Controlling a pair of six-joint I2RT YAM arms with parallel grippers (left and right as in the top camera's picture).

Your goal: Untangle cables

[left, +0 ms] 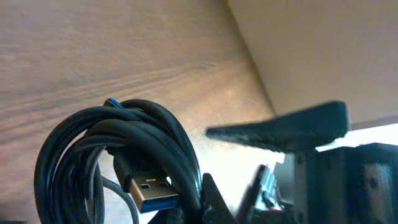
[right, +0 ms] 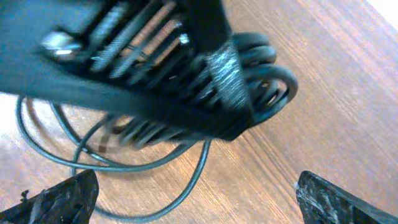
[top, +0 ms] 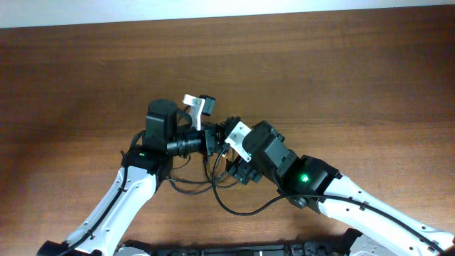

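The cables are thin black cords. In the left wrist view, a tight coil (left: 81, 155) with a USB plug (left: 146, 190) hangs at my left gripper (left: 196, 208), which is shut on its strands. In the right wrist view, the coil (right: 261, 68) sits under the left finger's ridged pad, and loose loops (right: 186, 180) trail onto the wood. My right gripper (right: 199, 199) is wide open and empty, its tips well above the table. In the overhead view, both grippers meet at the centre, left (top: 208, 140) and right (top: 226, 151), with loose loops (top: 234, 210) below them.
The brown wooden table (top: 341, 71) stretches around the arms. A pale wall or floor strip (top: 213, 11) lies beyond its far edge. The robot bases and their thicker cords (top: 284, 249) sit at the front edge.
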